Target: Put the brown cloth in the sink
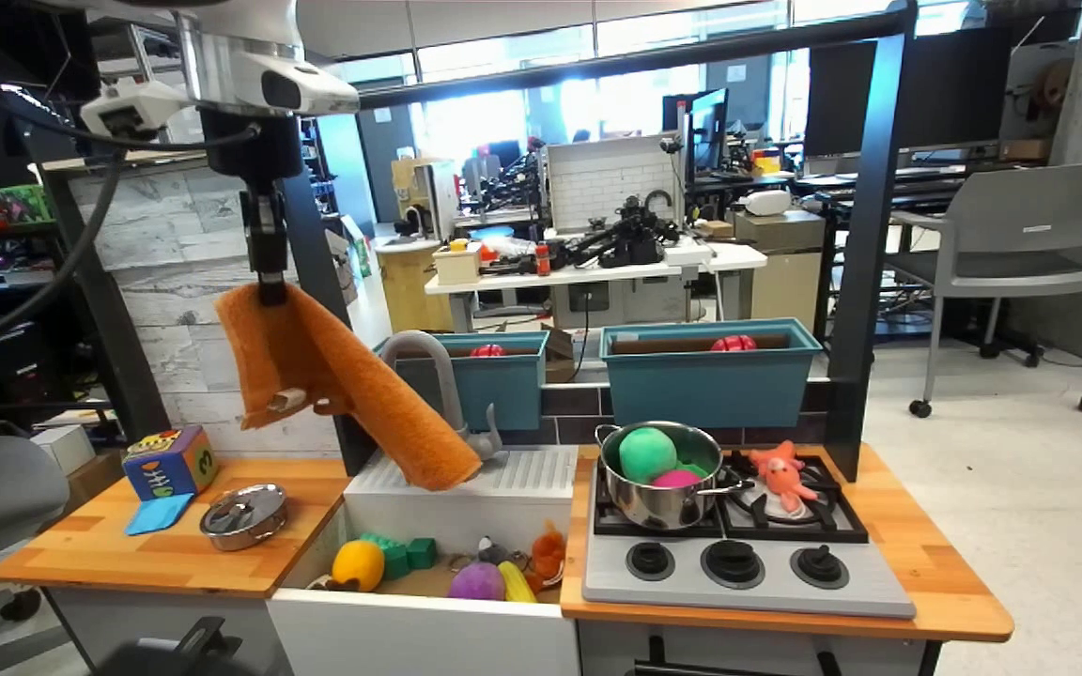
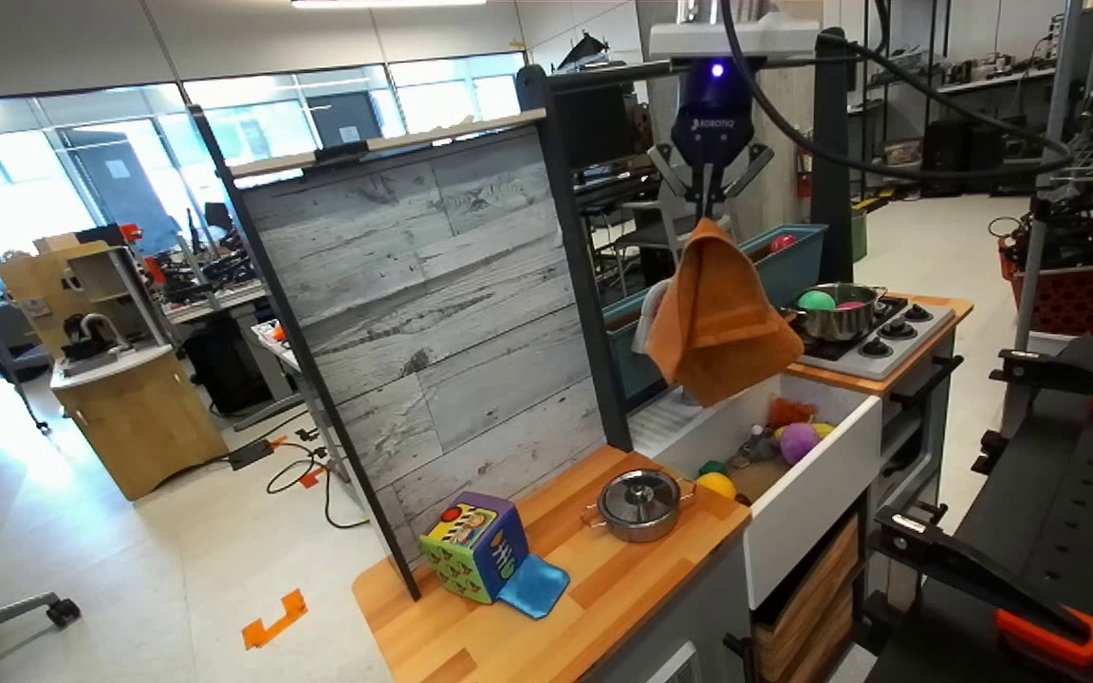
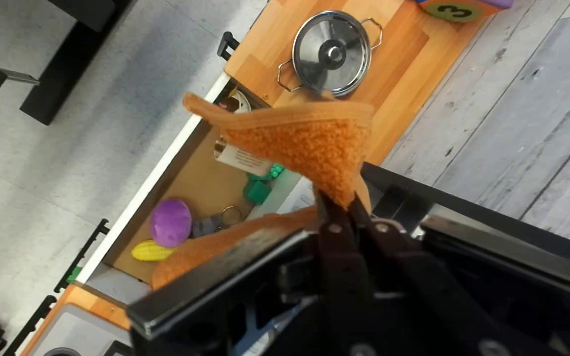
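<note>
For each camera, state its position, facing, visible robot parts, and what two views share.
Exterior view: before the counter, facing sink and stove; arm and gripper show.
Exterior view: at the toy cube end, facing diagonally toward the stove; same parts show.
Wrist view: on the wrist, looking down past the fingers at the brown cloth and sink.
Both exterior views share brown cloth, sink and stove.

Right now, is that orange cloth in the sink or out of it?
Out. Both exterior views show the cloth hanging from the gripper, higher than the sink basin.
</note>
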`<action>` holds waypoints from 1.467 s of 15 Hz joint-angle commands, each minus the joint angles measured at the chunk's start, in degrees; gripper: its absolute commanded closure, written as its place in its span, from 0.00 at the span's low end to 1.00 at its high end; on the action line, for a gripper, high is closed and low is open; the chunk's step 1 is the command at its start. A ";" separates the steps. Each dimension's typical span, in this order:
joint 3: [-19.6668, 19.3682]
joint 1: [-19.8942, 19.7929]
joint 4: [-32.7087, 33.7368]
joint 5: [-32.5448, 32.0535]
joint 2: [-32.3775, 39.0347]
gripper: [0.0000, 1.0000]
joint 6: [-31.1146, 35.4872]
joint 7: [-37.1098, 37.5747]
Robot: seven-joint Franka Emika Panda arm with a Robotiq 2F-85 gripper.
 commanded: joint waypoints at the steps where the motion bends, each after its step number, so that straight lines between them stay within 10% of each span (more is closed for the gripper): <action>1: -2.52 1.77 4.08 -2.13 5.01 0.99 -0.17 4.82; 4: -3.56 1.35 6.78 -1.74 8.55 0.99 -1.69 7.53; 5: -3.57 0.89 7.81 -1.12 9.43 0.72 -3.43 8.04; 16: -3.31 0.15 12.40 -0.53 11.07 0.01 -8.49 9.97; 22: -3.39 0.61 12.46 -0.83 10.74 0.00 -7.78 10.86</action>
